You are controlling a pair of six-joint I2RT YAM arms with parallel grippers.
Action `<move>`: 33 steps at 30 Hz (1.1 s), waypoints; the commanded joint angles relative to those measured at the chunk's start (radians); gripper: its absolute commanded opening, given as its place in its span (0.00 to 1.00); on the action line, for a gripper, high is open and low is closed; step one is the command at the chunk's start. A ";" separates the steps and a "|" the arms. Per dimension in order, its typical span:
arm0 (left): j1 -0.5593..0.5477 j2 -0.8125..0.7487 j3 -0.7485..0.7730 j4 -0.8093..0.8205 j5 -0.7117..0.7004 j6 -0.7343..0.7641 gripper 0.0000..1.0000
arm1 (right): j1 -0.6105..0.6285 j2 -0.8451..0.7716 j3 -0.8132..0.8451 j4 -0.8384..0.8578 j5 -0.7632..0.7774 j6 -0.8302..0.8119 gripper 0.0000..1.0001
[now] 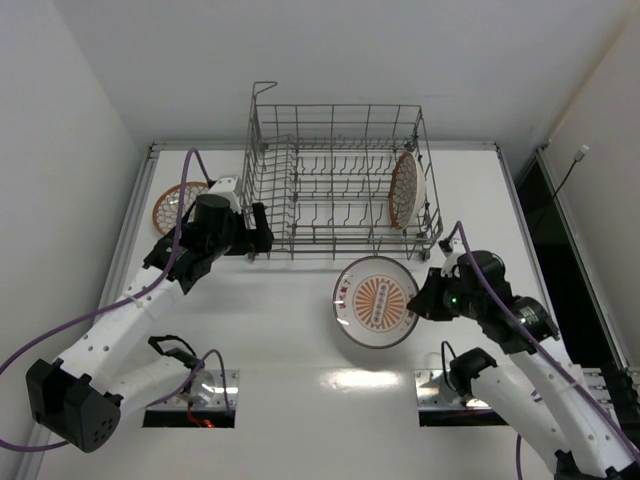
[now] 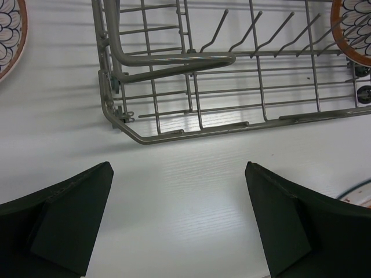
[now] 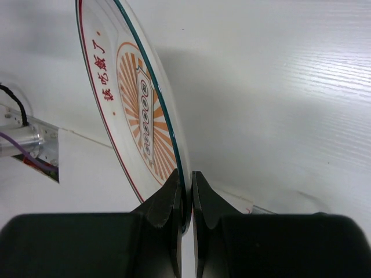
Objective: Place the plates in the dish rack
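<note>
The grey wire dish rack [image 1: 300, 205] stands at the back middle of the table; its near left corner shows in the left wrist view [image 2: 145, 136]. One petal-lattice plate [image 1: 407, 188] stands upright in its right end, also seen in the left wrist view [image 2: 351, 26]. A second petal-lattice plate [image 1: 176, 205] lies on the table left of the rack, its edge in the left wrist view [image 2: 8, 35]. My right gripper [image 1: 425, 297] is shut on the rim of the sunburst plate [image 1: 375, 301], held in front of the rack [image 3: 133, 116]. My left gripper [image 1: 262, 240] is open and empty by the rack's front left corner [image 2: 178, 174].
A raised rail [image 1: 140, 195] runs along the table's left side and another [image 1: 520, 200] along the right. Two metal-edged openings [image 1: 190, 400] sit at the near edge beside the arm bases. White walls close in at the left and back.
</note>
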 commanded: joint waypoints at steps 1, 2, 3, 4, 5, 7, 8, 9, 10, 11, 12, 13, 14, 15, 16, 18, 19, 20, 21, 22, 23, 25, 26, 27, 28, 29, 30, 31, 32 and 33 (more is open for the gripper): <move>-0.010 -0.011 0.035 0.027 -0.001 -0.012 1.00 | 0.007 -0.027 0.119 -0.079 0.019 -0.026 0.00; -0.010 -0.011 0.035 0.027 -0.001 -0.012 1.00 | 0.007 -0.027 0.140 -0.093 0.030 -0.026 0.00; -0.010 -0.011 0.035 0.027 -0.001 -0.012 1.00 | 0.007 -0.027 0.162 -0.104 0.048 -0.026 0.00; -0.010 -0.011 0.035 0.036 -0.001 -0.012 1.00 | 0.007 -0.017 0.210 -0.121 0.062 -0.026 0.00; -0.010 0.000 0.035 0.036 -0.001 -0.012 1.00 | 0.007 -0.008 0.238 -0.133 0.080 -0.026 0.00; -0.010 0.000 0.035 0.036 0.010 -0.012 1.00 | 0.007 0.018 0.327 -0.144 0.126 -0.026 0.00; -0.010 0.000 0.035 0.045 0.010 -0.023 1.00 | 0.007 0.051 0.356 -0.144 0.143 -0.026 0.00; -0.010 0.000 0.035 0.045 0.010 -0.023 1.00 | 0.007 0.071 0.384 -0.155 0.177 -0.026 0.00; -0.010 0.009 0.035 0.045 0.019 -0.023 1.00 | 0.007 0.093 0.439 -0.155 0.195 -0.035 0.00; -0.010 0.009 0.035 0.045 0.019 -0.023 1.00 | 0.007 0.137 0.468 -0.155 0.208 -0.036 0.00; -0.010 0.009 0.044 0.045 0.019 -0.023 1.00 | 0.007 0.159 0.523 -0.155 0.231 -0.046 0.00; -0.010 0.009 0.055 0.036 0.019 -0.023 1.00 | 0.007 0.180 0.551 -0.155 0.231 -0.046 0.00; -0.010 0.009 0.055 0.026 0.019 -0.023 1.00 | 0.007 0.223 0.608 -0.155 0.246 -0.046 0.00; -0.010 0.009 0.075 0.026 0.010 -0.014 1.00 | 0.007 0.248 0.639 -0.144 0.255 -0.055 0.00; -0.010 0.009 0.084 0.013 0.010 -0.014 1.00 | 0.007 0.274 0.672 -0.144 0.269 -0.055 0.00; -0.010 0.018 0.106 0.003 0.000 0.005 1.00 | 0.007 0.352 0.782 -0.144 0.318 -0.065 0.00; -0.010 0.018 0.135 0.002 0.000 0.005 1.00 | 0.007 0.380 0.820 -0.144 0.335 -0.065 0.00; -0.010 0.041 0.150 -0.013 0.000 0.014 1.00 | 0.007 0.412 0.858 -0.153 0.364 -0.074 0.00; -0.010 0.050 0.162 -0.025 0.000 0.023 1.00 | 0.007 0.446 0.934 -0.153 0.376 -0.074 0.00; -0.010 0.051 0.184 -0.025 -0.010 0.023 1.00 | -0.002 0.519 0.974 -0.153 0.401 -0.085 0.00; -0.010 0.066 0.193 -0.025 -0.010 0.023 1.00 | -0.002 0.558 1.013 -0.164 0.410 -0.085 0.00; -0.010 0.092 0.202 -0.025 -0.001 0.013 1.00 | -0.002 0.639 1.137 -0.176 0.430 -0.108 0.00; -0.010 0.092 0.228 -0.025 -0.001 0.013 1.00 | -0.002 0.677 1.175 -0.176 0.450 -0.108 0.00; -0.010 0.106 0.239 -0.034 0.008 0.000 1.00 | -0.002 0.750 1.249 -0.176 0.464 -0.118 0.00; -0.010 0.106 0.239 -0.034 0.008 -0.015 1.00 | -0.011 0.788 1.287 -0.185 0.481 -0.118 0.00; -0.010 0.116 0.263 -0.034 -0.004 -0.026 1.00 | -0.011 0.826 1.379 -0.196 0.517 -0.127 0.00; -0.010 0.116 0.273 -0.046 -0.015 -0.040 1.00 | -0.011 0.866 1.430 -0.226 0.537 -0.143 0.00; -0.010 0.116 0.273 -0.057 -0.026 -0.062 1.00 | -0.020 0.944 1.481 -0.242 0.573 -0.143 0.00; -0.010 0.126 0.299 -0.066 -0.038 -0.076 1.00 | -0.021 0.979 1.571 -0.254 0.585 -0.158 0.00; -0.010 0.126 0.308 -0.085 -0.059 -0.086 1.00 | -0.031 1.012 1.606 -0.254 0.594 -0.172 0.00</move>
